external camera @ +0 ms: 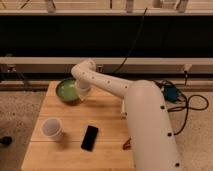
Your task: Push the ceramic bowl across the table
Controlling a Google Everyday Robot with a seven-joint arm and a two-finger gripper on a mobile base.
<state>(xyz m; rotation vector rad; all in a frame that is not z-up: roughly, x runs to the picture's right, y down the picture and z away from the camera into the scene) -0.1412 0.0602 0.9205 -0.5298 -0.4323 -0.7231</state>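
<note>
The green ceramic bowl [65, 90] sits near the far left corner of the light wooden table [107, 117]. My white arm reaches over the table from the right. My gripper [82, 93] is at the bowl's right rim, pointing down and touching or nearly touching it. The arm hides part of the bowl's right side.
A white paper cup [52, 128] stands at the front left of the table. A black phone [90, 137] lies near the front middle. A small red object [126, 145] shows beside my arm. Cables and a blue box [172, 94] lie on the floor to the right.
</note>
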